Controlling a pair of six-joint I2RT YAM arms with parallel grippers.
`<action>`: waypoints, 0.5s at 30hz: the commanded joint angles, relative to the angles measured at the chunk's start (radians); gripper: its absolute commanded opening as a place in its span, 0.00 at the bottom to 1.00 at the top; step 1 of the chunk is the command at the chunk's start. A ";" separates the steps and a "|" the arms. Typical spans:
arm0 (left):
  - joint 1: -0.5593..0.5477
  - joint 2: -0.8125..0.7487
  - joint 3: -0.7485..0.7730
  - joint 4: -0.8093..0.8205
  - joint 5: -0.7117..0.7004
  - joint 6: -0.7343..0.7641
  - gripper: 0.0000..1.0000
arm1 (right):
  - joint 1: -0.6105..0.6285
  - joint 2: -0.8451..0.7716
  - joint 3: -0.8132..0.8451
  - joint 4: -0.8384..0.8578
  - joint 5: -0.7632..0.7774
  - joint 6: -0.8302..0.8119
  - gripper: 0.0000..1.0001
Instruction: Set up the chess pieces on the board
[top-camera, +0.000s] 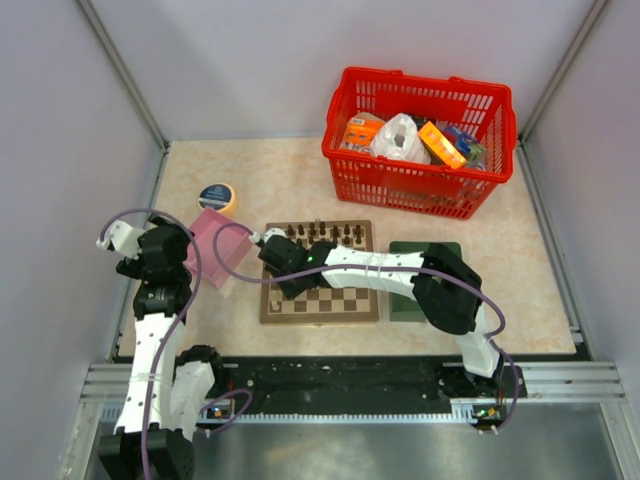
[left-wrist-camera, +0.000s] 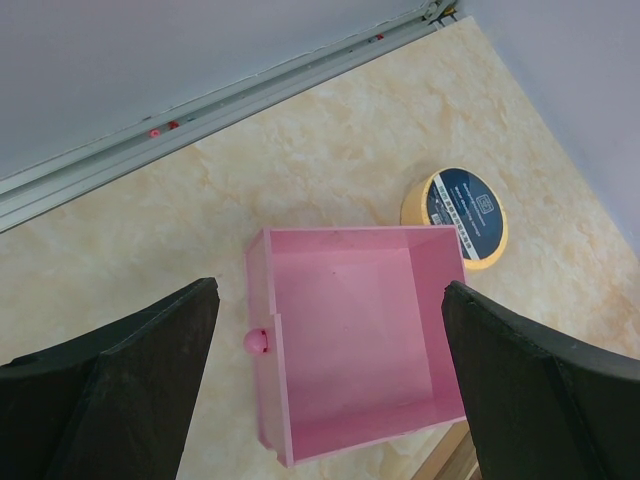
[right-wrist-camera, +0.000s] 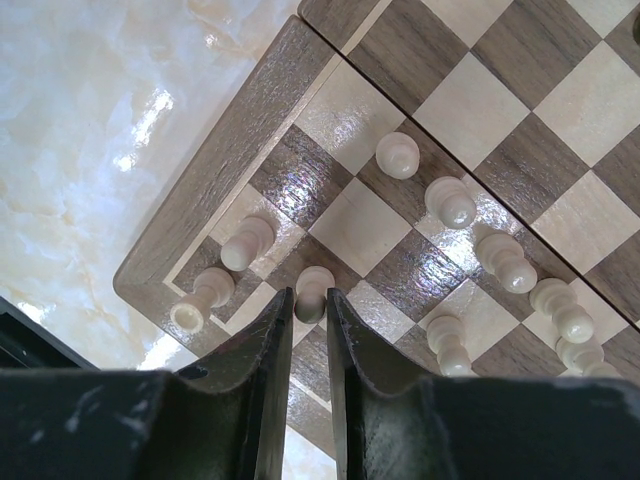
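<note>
Board (top-camera: 330, 300): mid-table, between pink box (left-wrist-camera: 350, 330) and green tray (top-camera: 400, 300).
Cream pieces (right-wrist-camera: 450, 200): upright, one row along the board's middle seam, the rest scattered.
Right gripper (right-wrist-camera: 308, 295): fingers a slit apart, single cream piece (right-wrist-camera: 313, 283) at their tips; grip cannot be told.
Left gripper (left-wrist-camera: 330, 290): fingers spread wide above pink box.

Top cam: board (top-camera: 335, 300) mid-table, dark pieces (top-camera: 330, 234) in two rows along far edge. R arm (top-camera: 370, 265) stretched across it from the right, right gripper (top-camera: 283, 280) over near-left part; jaws not readable. Just right of board: green tray (top-camera: 405, 300), partly under R arm. Left of board: pink box (top-camera: 222, 250), L arm (top-camera: 155, 270) beside it, tape roll (top-camera: 216, 196) behind. Far right: red basket (top-camera: 400, 170) w/ packets (top-camera: 400, 135).
</note>
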 joint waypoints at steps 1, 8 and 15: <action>0.009 -0.002 0.002 0.047 0.000 0.014 0.99 | 0.011 -0.001 0.040 0.028 -0.013 -0.009 0.20; 0.008 -0.006 -0.001 0.044 -0.001 0.013 0.99 | 0.010 -0.033 0.042 0.027 0.004 -0.012 0.29; 0.006 -0.009 0.000 0.033 -0.015 0.017 0.99 | 0.008 -0.204 -0.008 0.027 0.105 -0.030 0.39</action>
